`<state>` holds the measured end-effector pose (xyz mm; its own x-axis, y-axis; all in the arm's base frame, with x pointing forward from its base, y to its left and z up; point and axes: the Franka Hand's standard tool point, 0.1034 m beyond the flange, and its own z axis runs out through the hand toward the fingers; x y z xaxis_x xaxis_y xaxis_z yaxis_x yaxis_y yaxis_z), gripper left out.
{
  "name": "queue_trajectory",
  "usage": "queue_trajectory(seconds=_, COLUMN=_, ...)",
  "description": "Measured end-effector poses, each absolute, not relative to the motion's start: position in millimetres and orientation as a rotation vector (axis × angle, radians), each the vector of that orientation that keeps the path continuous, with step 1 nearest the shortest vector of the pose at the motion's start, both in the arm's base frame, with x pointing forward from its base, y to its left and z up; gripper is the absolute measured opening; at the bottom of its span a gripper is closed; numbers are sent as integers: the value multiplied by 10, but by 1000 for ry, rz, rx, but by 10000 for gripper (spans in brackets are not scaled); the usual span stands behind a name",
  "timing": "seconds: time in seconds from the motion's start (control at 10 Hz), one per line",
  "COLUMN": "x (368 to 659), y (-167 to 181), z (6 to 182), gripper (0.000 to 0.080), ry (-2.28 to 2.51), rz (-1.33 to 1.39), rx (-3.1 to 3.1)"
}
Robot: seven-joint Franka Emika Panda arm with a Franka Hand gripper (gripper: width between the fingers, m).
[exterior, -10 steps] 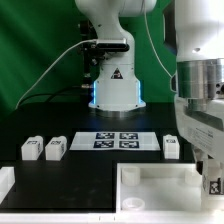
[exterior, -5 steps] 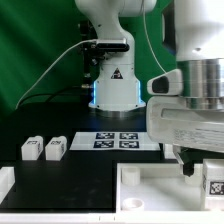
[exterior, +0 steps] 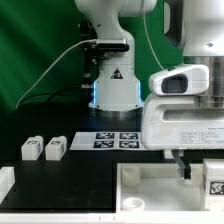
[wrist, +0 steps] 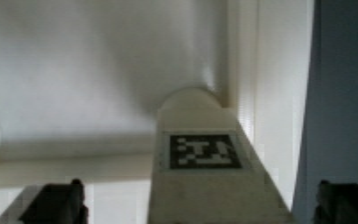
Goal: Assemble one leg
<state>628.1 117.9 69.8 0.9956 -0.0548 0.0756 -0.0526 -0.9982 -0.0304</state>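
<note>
Since a second ago our arm has swung in from the exterior view's right, so its pale wrist housing now hides the leg that stood by the marker board; half a second ago it was already there, and since then it has barely moved. Two spare legs sit side by side on the black table, well apart from the work.

We carry our gripper low over the big white panel, at its right end. A tagged leg shows just beside the dark finger there. In the wrist view that leg runs straight out between our two fingertips, tag facing the camera, and the white panel fills the background. The fingers stand spread on either side of it. Their pads do not touch its sides: the wrist view shows a clear gap on each side.

We judge that the leg is lined up lengthwise with the fingers so it can be driven into a corner of the panel, which would explain why we hang so close to the raised rim. How far it is seated we cannot see.
</note>
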Motion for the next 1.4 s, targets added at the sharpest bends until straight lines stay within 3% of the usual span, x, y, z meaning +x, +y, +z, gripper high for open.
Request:
queue_trajectory(seconds=0.1, x=6281, y=1177, z=697, gripper=649, ry=115, rz=-118, rx=-3108)
queue_trajectory(seconds=0.3, x=6282, y=1172, z=697, gripper=392, ry=173, rz=-117, rx=-3105)
queue_trajectory(seconds=0.4, x=6281, y=1177, z=697, gripper=392, ry=335, rz=-114, rx=-3086)
queue_trajectory(seconds=0.5, x=6281, y=1179, z=697, gripper=291, ry=522, rz=-110, rx=-3055)
queue_trajectory(seconds=0.7, x=6283, y=1177, z=697, gripper=291, ry=857, rz=-102, rx=-2969)
queue_trajectory(seconds=1.1, x=6290, y=1216, z=684, gripper=291, ry=1960, rz=-34, rx=-2315)
queue_trajectory(seconds=1.4, x=6324, y=1213, z=676, gripper=294, ry=2394, rz=42, rx=-1787)
